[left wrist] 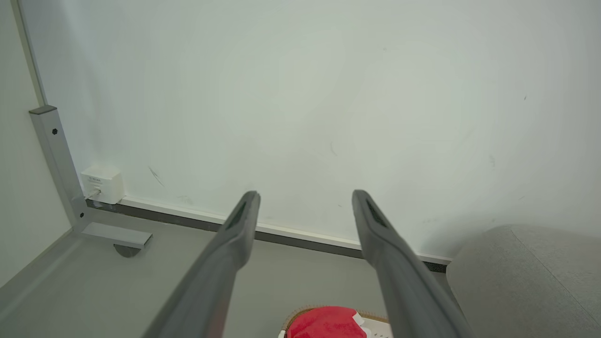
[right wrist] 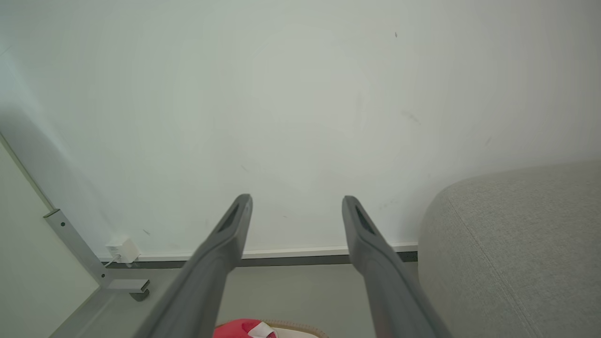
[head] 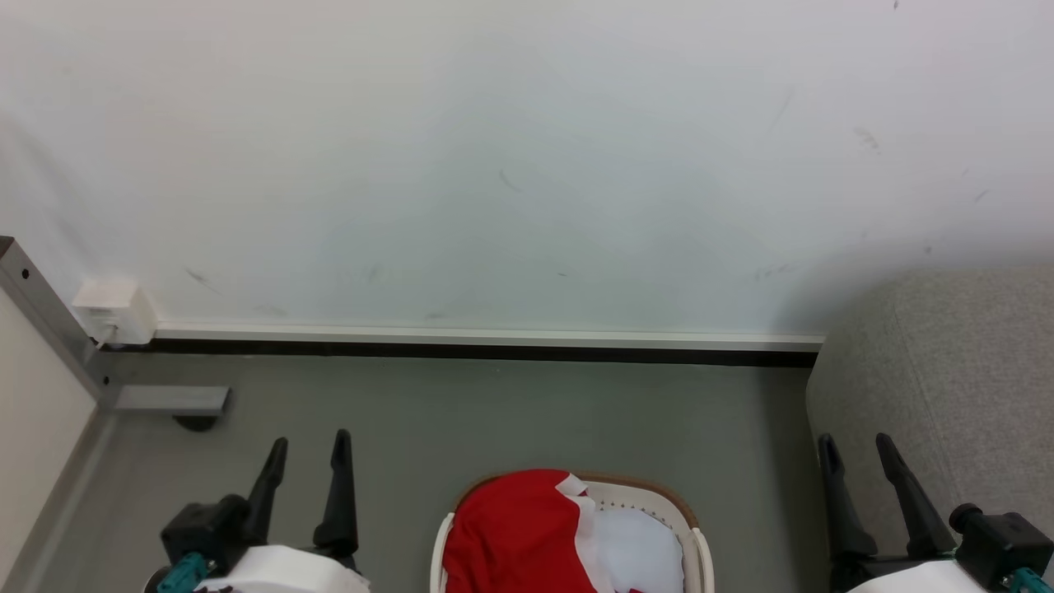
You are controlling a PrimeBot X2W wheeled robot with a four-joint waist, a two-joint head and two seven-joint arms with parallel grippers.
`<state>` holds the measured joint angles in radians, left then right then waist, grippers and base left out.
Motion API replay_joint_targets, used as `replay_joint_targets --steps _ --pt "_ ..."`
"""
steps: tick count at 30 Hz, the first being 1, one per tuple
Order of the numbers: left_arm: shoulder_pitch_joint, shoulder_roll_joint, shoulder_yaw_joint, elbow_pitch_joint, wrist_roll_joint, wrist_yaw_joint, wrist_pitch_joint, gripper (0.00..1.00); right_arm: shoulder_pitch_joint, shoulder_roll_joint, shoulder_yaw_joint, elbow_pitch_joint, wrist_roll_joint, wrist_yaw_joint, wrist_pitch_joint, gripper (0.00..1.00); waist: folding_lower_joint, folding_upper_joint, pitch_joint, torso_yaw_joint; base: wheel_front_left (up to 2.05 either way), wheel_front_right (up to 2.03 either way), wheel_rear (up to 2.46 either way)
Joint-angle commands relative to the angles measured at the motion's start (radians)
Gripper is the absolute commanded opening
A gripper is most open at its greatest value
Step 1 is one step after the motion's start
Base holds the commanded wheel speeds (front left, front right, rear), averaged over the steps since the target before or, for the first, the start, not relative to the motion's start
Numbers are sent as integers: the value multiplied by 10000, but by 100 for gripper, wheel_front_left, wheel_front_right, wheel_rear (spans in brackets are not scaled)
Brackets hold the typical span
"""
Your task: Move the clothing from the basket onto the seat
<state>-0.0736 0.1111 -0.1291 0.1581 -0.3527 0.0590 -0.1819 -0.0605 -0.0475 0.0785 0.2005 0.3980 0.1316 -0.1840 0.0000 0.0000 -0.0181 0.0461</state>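
The clothing (head: 515, 535) is piled leftward in the basket (head: 659, 494), nearer the left gripper (head: 311, 442) than the right gripper (head: 856, 442), both spread apart, empty.

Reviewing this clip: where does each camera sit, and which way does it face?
Head view: on the head, facing forward and down at the oval white perforated plastic basket holding the bright red fabric garment; open left gripper and right gripper below.
Left wrist view: along its dark fingers toward the white wall.
Right wrist view: along its fingers, light grey fabric sofa at right.
Both wrist views share wall, sofa, garment.
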Motion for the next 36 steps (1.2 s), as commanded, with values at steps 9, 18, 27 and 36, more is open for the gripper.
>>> replay_joint_targets --steps 9,18,27,36 --pt "-42 124 -10 -123 1093 96 -291 100 -79 -34 160 -176 -995 -13 -273 100 0 0 -9 61 0 0 0" --pt "25 63 -72 -169 1839 106 -488 100 -40 -40 129 -341 -1364 -14 -464 100 0 0 -44 95 0 0 0" --pt "73 -28 26 -194 2340 -29 -636 100 8 -42 69 -389 -1587 -15 -606 100 0 0 -56 130 0 0 0" --pt "124 -154 135 -241 2981 -158 -777 100 58 -48 189 -358 -2093 -17 -771 100 0 0 -87 162 0 0 0"
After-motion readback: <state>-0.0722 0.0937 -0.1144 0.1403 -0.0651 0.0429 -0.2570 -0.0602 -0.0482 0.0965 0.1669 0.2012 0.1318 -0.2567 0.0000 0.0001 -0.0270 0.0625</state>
